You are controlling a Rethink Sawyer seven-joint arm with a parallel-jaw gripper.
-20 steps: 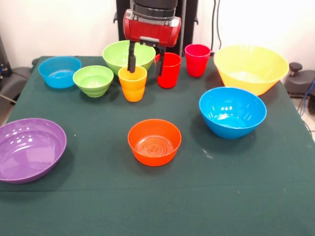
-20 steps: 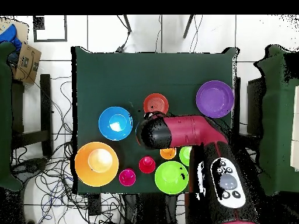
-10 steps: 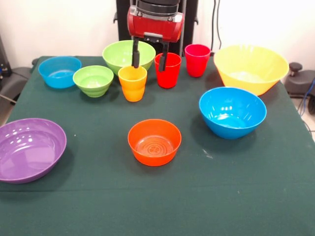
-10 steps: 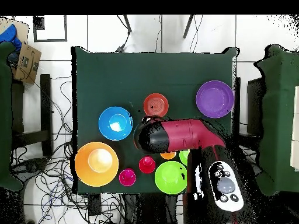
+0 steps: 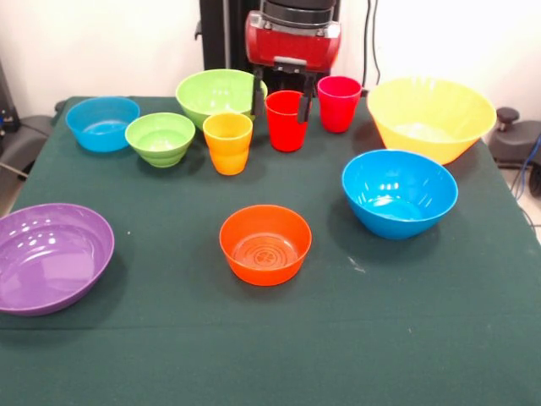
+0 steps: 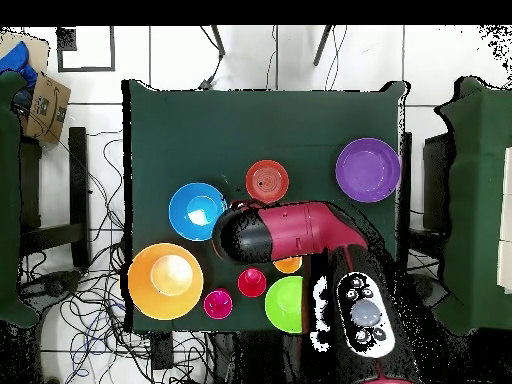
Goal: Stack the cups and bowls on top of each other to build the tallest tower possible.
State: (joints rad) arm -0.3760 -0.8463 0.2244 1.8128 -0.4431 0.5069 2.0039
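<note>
The table [image 5: 169, 355] fills the front view, with every vessel standing apart and mouth up; nothing is stacked yet. Largest first: the yellow bowl [image 5: 431, 117] sits upper right, the purple bowl [image 5: 51, 256] at the left edge, the big blue bowl [image 5: 399, 192] right of centre, the big green bowl [image 5: 213, 93] at top centre, and the orange bowl [image 5: 265, 244] in the middle. The small blue bowl [image 5: 102, 123] and small green bowl [image 5: 160, 138] stand upper left. The three cups line the top: orange cup [image 5: 227, 143], red cup [image 5: 287, 120], pink cup [image 5: 339, 103]. The gripper [image 5: 281, 95] hangs at top centre with fingers spread, well above the cup rims, gripping nothing. Judged light, stiff and glossy, so likely slippery, each cup has a vertical long axis; the best hold is across the rim.
</note>
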